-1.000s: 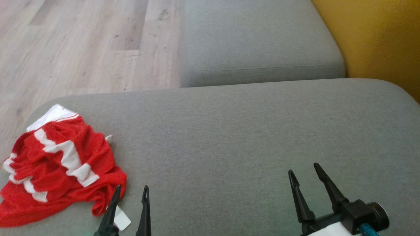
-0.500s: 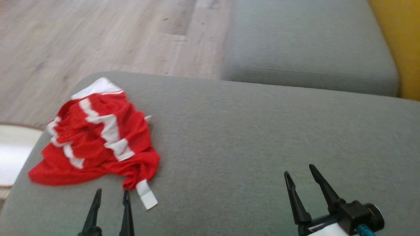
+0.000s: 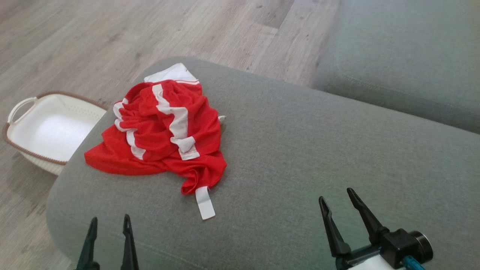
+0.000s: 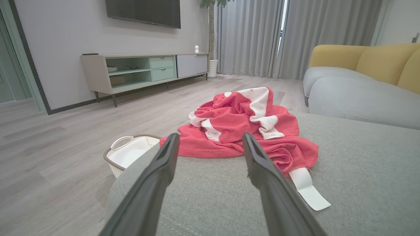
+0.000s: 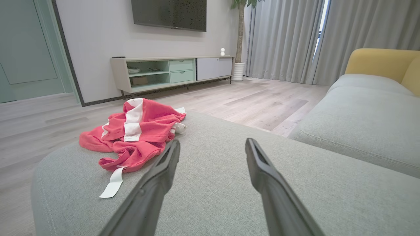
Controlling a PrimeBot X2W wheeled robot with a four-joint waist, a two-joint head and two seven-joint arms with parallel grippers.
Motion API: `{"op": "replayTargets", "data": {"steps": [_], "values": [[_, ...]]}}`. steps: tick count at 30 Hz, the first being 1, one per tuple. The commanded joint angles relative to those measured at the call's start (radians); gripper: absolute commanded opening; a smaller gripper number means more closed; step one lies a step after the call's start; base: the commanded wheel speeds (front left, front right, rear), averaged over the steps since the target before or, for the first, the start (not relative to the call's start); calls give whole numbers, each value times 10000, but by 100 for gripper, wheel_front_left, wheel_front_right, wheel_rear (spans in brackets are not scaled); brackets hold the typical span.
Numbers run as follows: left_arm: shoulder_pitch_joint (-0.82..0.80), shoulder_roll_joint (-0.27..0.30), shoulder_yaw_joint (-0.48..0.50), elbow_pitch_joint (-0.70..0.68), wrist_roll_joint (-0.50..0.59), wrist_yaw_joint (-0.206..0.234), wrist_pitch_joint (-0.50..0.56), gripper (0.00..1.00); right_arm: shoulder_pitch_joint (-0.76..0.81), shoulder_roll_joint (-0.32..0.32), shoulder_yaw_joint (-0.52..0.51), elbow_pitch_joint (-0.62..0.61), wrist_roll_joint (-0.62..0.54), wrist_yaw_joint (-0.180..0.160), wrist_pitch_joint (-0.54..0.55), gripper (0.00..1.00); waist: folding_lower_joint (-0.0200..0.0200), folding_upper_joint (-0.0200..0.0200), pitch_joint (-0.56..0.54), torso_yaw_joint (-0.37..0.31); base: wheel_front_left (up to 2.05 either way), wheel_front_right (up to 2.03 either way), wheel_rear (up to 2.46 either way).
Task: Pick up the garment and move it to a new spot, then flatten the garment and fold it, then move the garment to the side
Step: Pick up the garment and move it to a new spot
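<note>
Garment [image 3: 161,131]: crumpled red mesh, white stripes | cushion [image 3: 300,150]: grey woven | left hand [image 3: 110,218], right hand [image 3: 335,194]: wide, empty

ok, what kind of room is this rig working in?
Most likely a home living room: a grey fabric sofa, a wall-mounted TV and, below it, a low media console with drawers and open shelves.

The left claw [image 3: 110,218] and right claw [image 3: 336,194] are each made of two long, dark fingers [image 3: 365,213] tapered to points. Behind the right one a black block [image 3: 397,243] is seen, with a round knob [image 3: 423,245] at 3 o'clock, a blue cable [image 3: 410,262] and white casing [image 3: 371,266] beneath.
</note>
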Motion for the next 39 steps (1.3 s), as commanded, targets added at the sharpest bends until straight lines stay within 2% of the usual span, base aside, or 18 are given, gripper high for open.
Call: {"op": "replayTargets", "data": {"steps": [1,9,14,18,21,25,29,34,39], "values": [[-409,-51,407,-484,11,84,-97,100,-605,-91,215,-270,-110,-7,-111,100,0,0,195,176,0,0,0],[-1164,270,554,-1525,501,276,-97,100,-530,-91,132,-387,-478,-7,-111,100,0,0,468,414,0,0,0],[-2705,766,843,-1496,217,11,-73,100,-666,-319,5,-740,-698,-7,-111,100,0,0,1234,224,0,0,0],[-4685,1292,919,-734,-98,-436,717,100,-1071,-761,-42,-966,-606,-7,-111,100,0,0,1901,-69,0,0,0],[-6323,1625,797,232,-325,-839,1464,100,-1398,-1096,-142,-1131,-544,-7,-111,100,0,0,2348,-274,0,0,0],[-8476,1912,658,2390,-926,-1250,2645,100,-1749,-1512,-301,-1118,-501,-7,-111,100,0,0,3002,-612,0,0,0],[-10275,1989,687,4738,-1283,-1273,3782,100,-2028,-1911,-370,-1102,-507,-7,-111,100,0,0,3603,-913,0,0,0],[-11721,1924,734,7263,-1660,-1264,5109,100,-2251,-2392,-398,-1244,-509,-7,-111,100,0,0,4285,-1220,0,0,0],[-12338,1915,601,8895,-1766,-1322,5498,100,-2413,-2624,-570,-1429,-335,-7,-111,100,0,0,4877,-1384,0,0,0]]}}
